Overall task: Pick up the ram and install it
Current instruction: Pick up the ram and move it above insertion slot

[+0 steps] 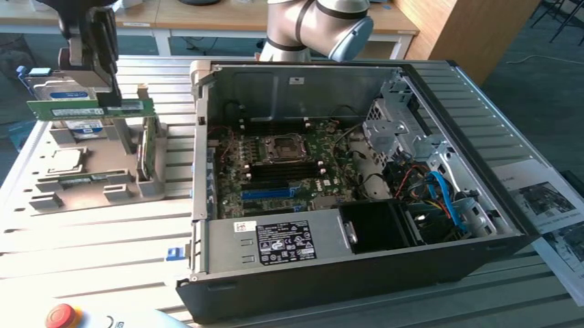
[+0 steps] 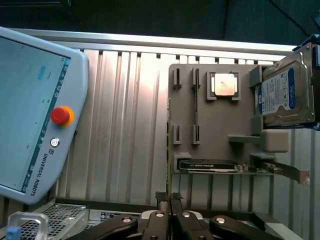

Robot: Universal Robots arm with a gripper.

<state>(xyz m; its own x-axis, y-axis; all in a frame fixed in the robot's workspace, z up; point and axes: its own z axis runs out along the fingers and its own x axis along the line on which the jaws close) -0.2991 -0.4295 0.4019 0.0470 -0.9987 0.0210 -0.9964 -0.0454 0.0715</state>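
Note:
The ram, a long narrow green stick with a white sticker, hangs level in the air at the exterior view's upper left. My gripper is shut on its upper edge from above. It hangs over the grey fixture tray, well clear of the open computer case to the exterior view's right. The green motherboard lies flat inside that case. In the wrist view my gripper has its fingertips pinched close together above the tray.
The tray holds a silver processor, a hard drive and an upright card. A teach pendant with a red stop button lies on the ribbed metal table. Cables and a drive cage crowd the case's right side.

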